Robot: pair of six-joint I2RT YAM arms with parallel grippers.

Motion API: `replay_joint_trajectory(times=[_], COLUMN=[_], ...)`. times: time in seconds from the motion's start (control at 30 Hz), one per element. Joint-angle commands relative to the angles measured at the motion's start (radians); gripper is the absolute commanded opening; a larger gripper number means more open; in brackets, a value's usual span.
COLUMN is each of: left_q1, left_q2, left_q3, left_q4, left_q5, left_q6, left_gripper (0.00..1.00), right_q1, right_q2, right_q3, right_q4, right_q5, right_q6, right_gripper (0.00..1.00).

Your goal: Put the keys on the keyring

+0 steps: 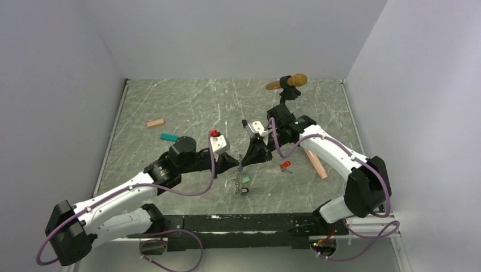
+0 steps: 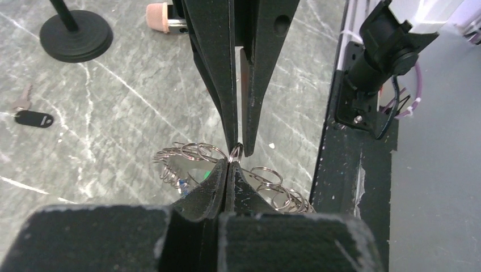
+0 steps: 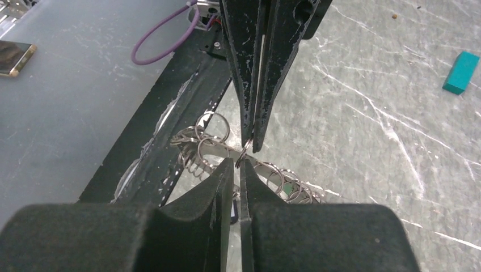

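Grey marbled table [image 1: 187, 102], pale walls [image 1: 227, 34]. Two grippers meet tip to tip: the left gripper [image 2: 228, 165] pinches one keyring [image 2: 187, 153], dangling beneath; the right gripper [image 3: 238, 164] is nearly closed (grip unclear). One red-tagged key [image 1: 285, 165] lies near, to their right; one teal block [image 1: 168, 137] and one tan block [image 1: 155, 122] lie beyond the left gripper.

A robotics lab cell: bare white walls [image 1: 227, 34] around a grey marbled table [image 1: 193, 102], cabled robot arms [image 1: 334, 153] on a black rail [image 1: 238, 222].
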Motion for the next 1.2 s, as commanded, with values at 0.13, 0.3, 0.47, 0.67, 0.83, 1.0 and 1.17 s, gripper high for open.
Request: replay_joint_trajectory(times=[0.13,0.3,0.47,0.67,0.83,1.0,1.17], left_q1=[-0.010,-0.012,-0.017,-0.026,-0.037,-0.039,-0.039], left_q2=[0.028,0.067,0.125,0.159,0.180,0.178,0.163], left_q3=[0.208,0.275,0.366,0.396,0.415,0.424,0.419], left_q4=[-0.313,-0.394,-0.500,-0.498,-0.501,-0.503,-0.505], left_q5=[-0.058,-0.053,-0.060,-0.056,-0.068,-0.085,-0.104], left_q6=[0.129,0.148,0.154,0.145,0.136,0.128,0.125], left_gripper=[0.00,0.00,0.00,0.00,0.00,0.00,0.00], right_q1=[0.008,0.007,0.007,0.008,0.013,0.019,0.020], right_q2=[0.000,0.001,-0.004,-0.006,-0.006,0.000,0.008], right_q3=[0.016,0.015,0.015,0.005,-0.003,-0.010,-0.007], right_q4=[0.023,0.044,0.075,0.137,0.193,0.228,0.242], right_q5=[-0.027,-0.012,-0.010,-0.011,0.000,0.028,0.066], right_q6=[0.008,0.036,0.088,0.175,0.252,0.303,0.334], right_gripper=[0.18,0.26,0.33,0.35,0.33,0.26,0.26])
